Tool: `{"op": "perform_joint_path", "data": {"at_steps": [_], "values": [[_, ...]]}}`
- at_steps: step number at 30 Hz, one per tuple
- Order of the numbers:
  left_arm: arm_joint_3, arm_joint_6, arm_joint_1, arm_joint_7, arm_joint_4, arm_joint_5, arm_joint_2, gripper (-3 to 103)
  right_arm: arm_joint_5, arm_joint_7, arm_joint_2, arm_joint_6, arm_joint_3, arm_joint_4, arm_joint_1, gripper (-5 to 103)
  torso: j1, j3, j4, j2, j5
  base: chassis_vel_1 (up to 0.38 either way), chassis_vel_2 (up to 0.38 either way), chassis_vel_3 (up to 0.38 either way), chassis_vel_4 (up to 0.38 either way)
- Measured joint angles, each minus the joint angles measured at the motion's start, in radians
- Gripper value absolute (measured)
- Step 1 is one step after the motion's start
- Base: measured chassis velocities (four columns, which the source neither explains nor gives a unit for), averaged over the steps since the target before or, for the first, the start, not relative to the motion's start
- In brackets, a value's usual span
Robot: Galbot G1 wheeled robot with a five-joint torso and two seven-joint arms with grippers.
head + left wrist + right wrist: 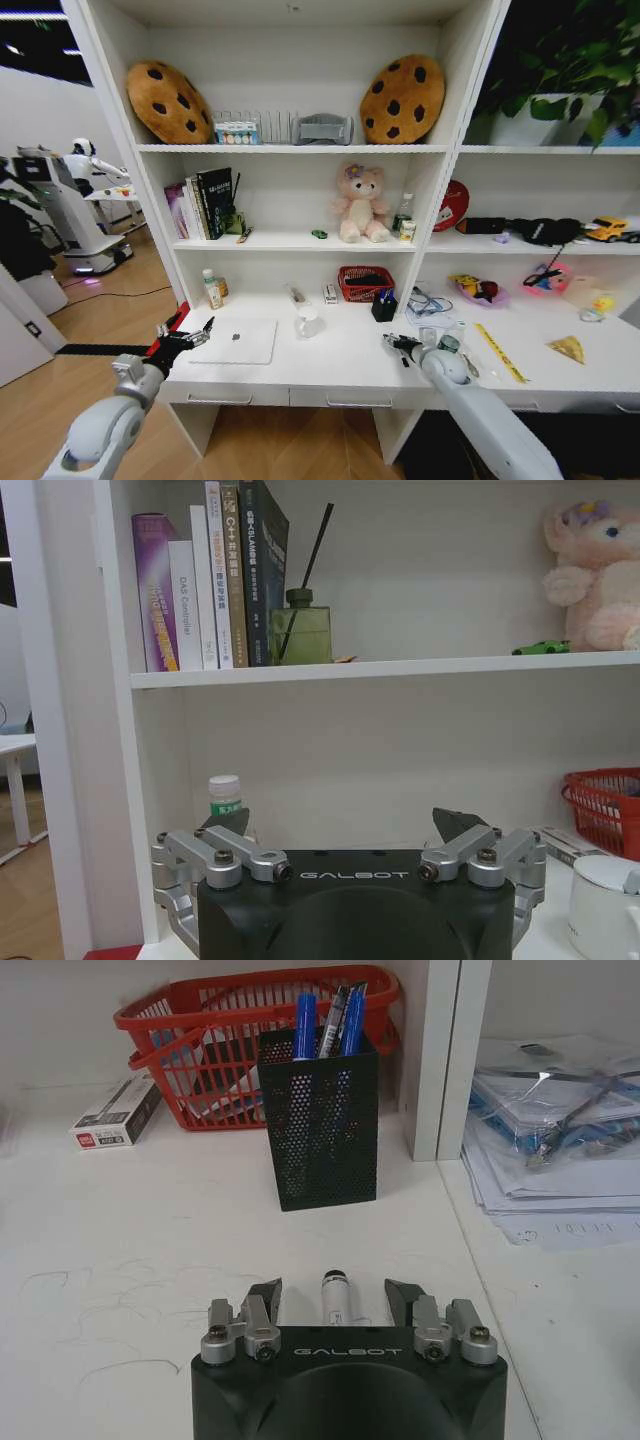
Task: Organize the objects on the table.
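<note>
Right wrist view: right gripper (334,1295) low over long white desk top (150,1250), fingers spread either side of white pen with dark cap (336,1300) lying flat; ahead, black mesh pen holder with blue pens (320,1120), red wire basket (215,1050) behind.

Left wrist view: left gripper (345,830) spread wide, empty, facing shelf wall; white bottle with green label (226,795) beyond, white mug (605,905) beside.

Head view: silver-white laptop (235,341) closed near left gripper; yellow ruler (500,352) and yellow wedge (568,348) toward the right.

mug (306,320) right of laptop (235,341)
</note>
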Motion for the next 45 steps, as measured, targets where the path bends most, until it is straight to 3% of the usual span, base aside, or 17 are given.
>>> {"op": "perform_joint_path", "data": {"at_steps": [5, 12, 15, 24, 26, 29, 32, 33, 35, 38, 40, 45], "values": [[0.0, 0.0, 0.0, 0.0, 0.0, 0.0, 0.0, 100, 0.0, 0.004, 0.001, -0.003, 0.003, 0.003, -0.005, 48, 0.0, 0.0, 0.0, 0.0, -0.0001, 0.0, 0.0, 0.0, 0.0], [0.0, 0.0, 0.0, 0.0, 0.0, 0.0, 0.0, 100, 0.013, 0.005, 0.007, -0.005, 0.009, 0.008, -0.014, 16, 0.0, 0.0, 0.0, 0.0, 0.0, 0.0, 0.0, 0.0, 0.0], [0.0, 0.0, 0.0, 0.0, 0.0, 0.0, 0.0, 100, 0.018, 0.006, 0.008, -0.005, 0.009, 0.007, -0.011, 11, 0.0, 0.0, 0.0, 0.0, 0.0001, 0.0, 0.0, 0.0, 0.0], [0.0, 0.0, 0.0, 0.0, 0.0, 0.0, 0.0, 100, 0.0, 0.0, 0.01, 0.037, 0.02, 0.006, -0.009, 11, 0.0, 0.0, -0.0001, 0.0, 0.0007, 0.0, 0.0, 0.0, 0.0], [0.0, 0.0, 0.0, 0.0, 0.0, 0.0, 0.0, 100, -0.113, -0.04, 0.007, 0.116, 0.027, 0.011, 0.004, 11, 0.0, 0.0, -0.0001, 0.0, 0.0001, 0.0, 0.0, 0.0, 0.0], [0.0, 0.0, 0.0, 0.0, 0.0, 0.0, 0.0, 100, -0.179, -0.074, 0.005, 0.168, 0.024, 0.002, 0.014, 11, 0.0, 0.0, 0.0, 0.0, 0.0001, 0.0, 0.0, 0.0, 0.0], [0.0, 0.0, 0.0, 0.0, 0.0, 0.0, 0.0, 100, -0.313, -0.199, 0.003, 0.325, 0.014, -0.041, 0.05, 11, 0.0, 0.0, -0.0001, 0.0, 0.0002, 0.0, 0.0, 0.0, 0.0], [0.0, 0.0, 0.0, 0.0, 0.0, 0.0, 0.0, 100, -0.313, -0.199, 0.003, 0.325, 0.014, -0.041, 0.05, 11, 0.0, 0.0, -0.0001, 0.0, 0.0002, 0.0, 0.0, 0.0, 0.0], [0.0, 0.0, 0.0, 0.0, 0.0, 0.0, 0.0, 100, -0.397, -0.27, 0.021, 0.448, 0.005, -0.109, 0.107, 11, 0.0, 0.0, -0.0001, 0.0, 0.0, 0.0, 0.0, 0.0, 0.0], [0.0, 0.0, 0.0, 0.0, 0.0, 0.0, 0.0, 100, -0.442, -0.288, 0.034, 0.512, 0.0, -0.15, 0.139, 11, 0.0, 0.0, 0.0001, 0.0, 0.0003, 0.0, 0.0, 0.0, 0.0], [0.0, 0.0, 0.0, 0.0, 0.0, 0.0, 0.0, 100, -0.509, -0.31, 0.056, 0.628, -0.01, -0.229, 0.209, 11, 0.0, 0.0, 0.0003, 0.0, -0.0002, 0.0, 0.0, 0.0, 0.0], [0.0, 0.0, 0.0, 0.0, 0.0, 0.0, 0.0, 100, -0.548, -0.341, 0.081, 0.727, -0.029, -0.345, 0.295, 11, 0.0, 0.0, 0.0, 0.0, -0.0001, 0.0, 0.0, 0.0, 0.0]]}}
